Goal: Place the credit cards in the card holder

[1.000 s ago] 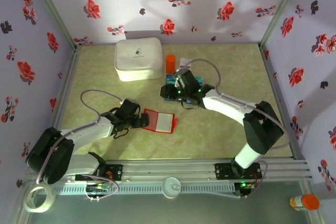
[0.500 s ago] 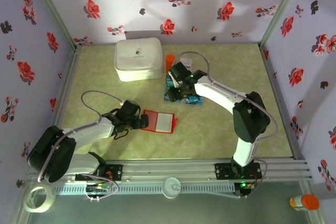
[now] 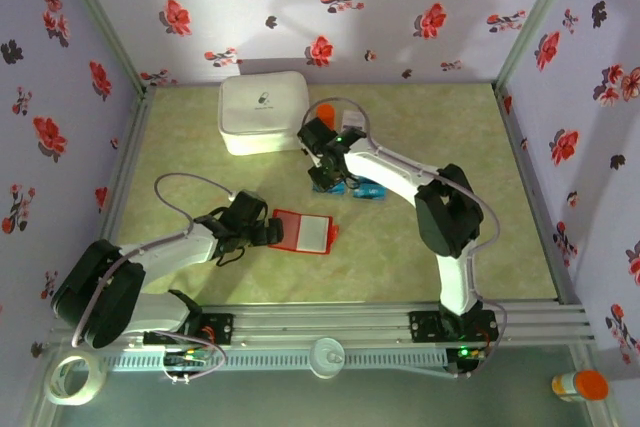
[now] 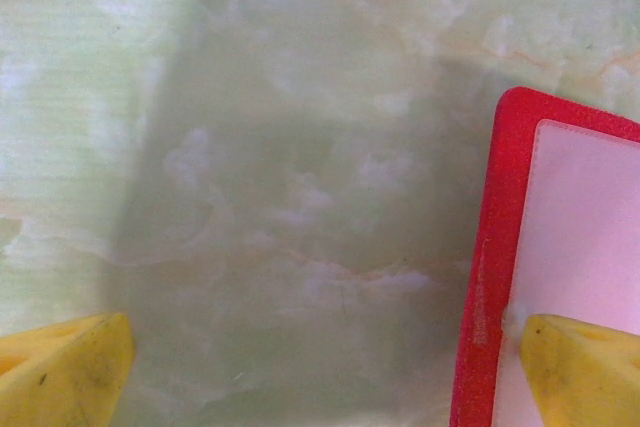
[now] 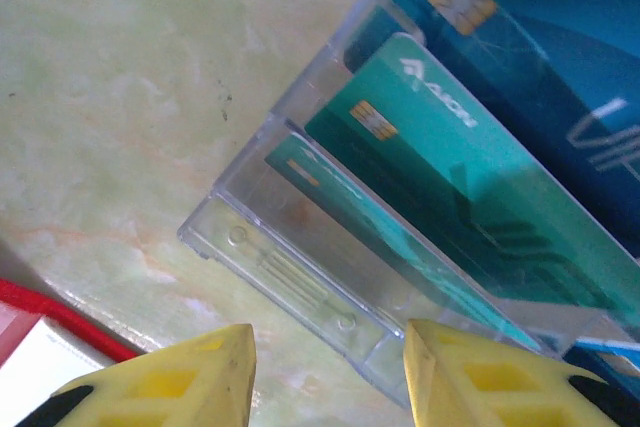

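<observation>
Over the last second the right gripper has moved back and left, and it now hangs over the credit cards. They stand in a clear rack beyond the open card holder, so a pick is probably starting. Its jaws are half spread and narrowing around the rack's corner; I cannot tell if they touch it. The left gripper is spread wide, with one finger on the card holder's red edge.

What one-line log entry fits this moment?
left claw open, fingertip at card holder | right claw open over credit cards in clear rack | no card held
</observation>
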Controlling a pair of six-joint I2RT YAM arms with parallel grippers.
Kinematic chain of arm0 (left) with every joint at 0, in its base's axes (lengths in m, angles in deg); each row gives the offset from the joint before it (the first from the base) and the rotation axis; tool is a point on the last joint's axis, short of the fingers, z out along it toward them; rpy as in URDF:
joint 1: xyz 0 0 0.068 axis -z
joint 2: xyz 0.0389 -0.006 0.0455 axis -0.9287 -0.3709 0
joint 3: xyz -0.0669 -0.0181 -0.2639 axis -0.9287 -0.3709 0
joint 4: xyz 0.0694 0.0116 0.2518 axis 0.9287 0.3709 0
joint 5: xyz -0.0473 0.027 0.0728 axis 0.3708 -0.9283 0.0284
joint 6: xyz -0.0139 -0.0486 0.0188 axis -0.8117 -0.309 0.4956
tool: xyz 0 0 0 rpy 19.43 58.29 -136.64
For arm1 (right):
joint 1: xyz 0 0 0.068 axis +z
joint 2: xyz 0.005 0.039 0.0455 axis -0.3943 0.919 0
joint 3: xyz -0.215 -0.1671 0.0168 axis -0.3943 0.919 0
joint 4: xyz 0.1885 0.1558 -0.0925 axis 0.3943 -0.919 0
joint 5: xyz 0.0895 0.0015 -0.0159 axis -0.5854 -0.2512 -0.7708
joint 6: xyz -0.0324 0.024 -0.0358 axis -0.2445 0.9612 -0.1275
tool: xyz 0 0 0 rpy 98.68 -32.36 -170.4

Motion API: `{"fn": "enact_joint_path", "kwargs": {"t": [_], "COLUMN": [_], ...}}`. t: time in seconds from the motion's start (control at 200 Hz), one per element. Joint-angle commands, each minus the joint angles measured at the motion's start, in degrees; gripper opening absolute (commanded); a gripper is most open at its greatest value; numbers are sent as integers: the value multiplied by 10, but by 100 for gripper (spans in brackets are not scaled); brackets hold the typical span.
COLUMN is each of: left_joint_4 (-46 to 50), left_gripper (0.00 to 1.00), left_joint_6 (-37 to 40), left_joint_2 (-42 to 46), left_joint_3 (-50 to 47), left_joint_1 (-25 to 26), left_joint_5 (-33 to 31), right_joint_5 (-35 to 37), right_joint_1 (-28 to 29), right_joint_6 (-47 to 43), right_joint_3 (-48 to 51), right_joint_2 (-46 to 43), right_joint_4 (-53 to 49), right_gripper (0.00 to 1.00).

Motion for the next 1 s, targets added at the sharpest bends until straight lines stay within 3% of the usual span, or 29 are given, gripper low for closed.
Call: {"fn": "enact_joint_path", "kwargs": {"t": [0.0, 0.415, 0.995], "left_joint_4": [2, 1, -1], "left_gripper": [100, 100, 100], "left_joint_6": [13, 11, 7], "left_joint_2": [-2, 0, 3], "left_joint_3": [-7, -9, -14], "left_joint_1": [2, 3, 2], "left_joint_5": [-13, -13, -13], "right_joint_5": [45, 67, 45], "right_joint_1": [6, 9, 9], "right_joint_6": [-37, -57, -66], "right_joint_3": [-30, -58, -43], "right_joint_2": [21, 69, 65], "right_joint_4": [-42, -50, -56], "right_gripper": [43, 40, 18]}}
